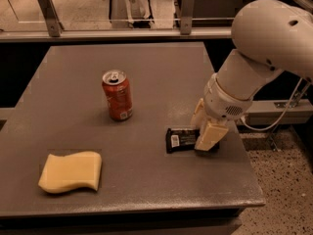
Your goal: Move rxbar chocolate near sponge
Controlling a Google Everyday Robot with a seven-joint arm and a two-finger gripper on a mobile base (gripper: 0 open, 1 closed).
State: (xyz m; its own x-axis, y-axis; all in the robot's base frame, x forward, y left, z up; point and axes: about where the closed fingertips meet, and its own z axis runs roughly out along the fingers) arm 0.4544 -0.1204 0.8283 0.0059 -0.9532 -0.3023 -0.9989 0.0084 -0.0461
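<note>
At rxbar chocolate [182, 140], end effector [203, 138]; soda can [117, 95] and sponge [71, 171] well apart.

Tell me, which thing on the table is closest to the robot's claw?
The black rxbar chocolate, right at the gripper; the red can and yellow sponge sit farther left.

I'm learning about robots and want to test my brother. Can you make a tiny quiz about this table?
1. True or false: the red soda can lies on its side.
2. Where is the tool on the rxbar chocolate? A: at the white-label end. B: at the other end. C: nowhere near it, it is over the can.
3. Which thing lies farthest from the tool?
Key: 1 false, it stands upright. 2 B. 3 the sponge.
</note>
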